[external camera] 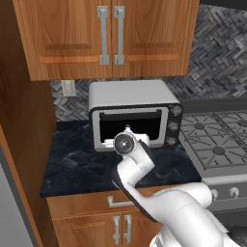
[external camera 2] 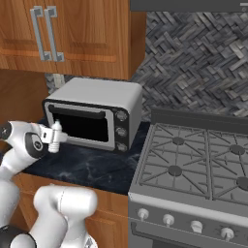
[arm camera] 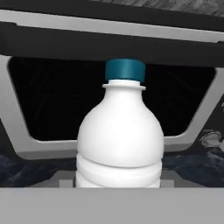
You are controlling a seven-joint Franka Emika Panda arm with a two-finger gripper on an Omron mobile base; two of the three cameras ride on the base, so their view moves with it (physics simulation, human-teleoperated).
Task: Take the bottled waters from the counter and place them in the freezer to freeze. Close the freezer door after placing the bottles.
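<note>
One bottled water [arm camera: 120, 131], a pale ribbed bottle with a blue cap, stands upright and very close to the hand camera. In the right base view the same bottle [external camera 2: 56, 136] sits at the end of my gripper [external camera 2: 51, 137], which is shut on it just in front of the toaster oven's door. In the left base view my wrist hides all but its blue cap [external camera: 128, 127]. The dark marbled counter [external camera: 77, 164] lies below the bottle; I cannot tell whether the bottle still touches it. The freezer and the freezer door are out of view.
A grey toaster oven [external camera 2: 94, 116] with a dark glass door stands on the counter right behind the bottle. A gas stove [external camera 2: 193, 164] adjoins the counter on the right. Wooden upper cabinets [external camera: 106, 34] hang overhead, and a tall wooden panel [external camera: 19, 135] closes the left side.
</note>
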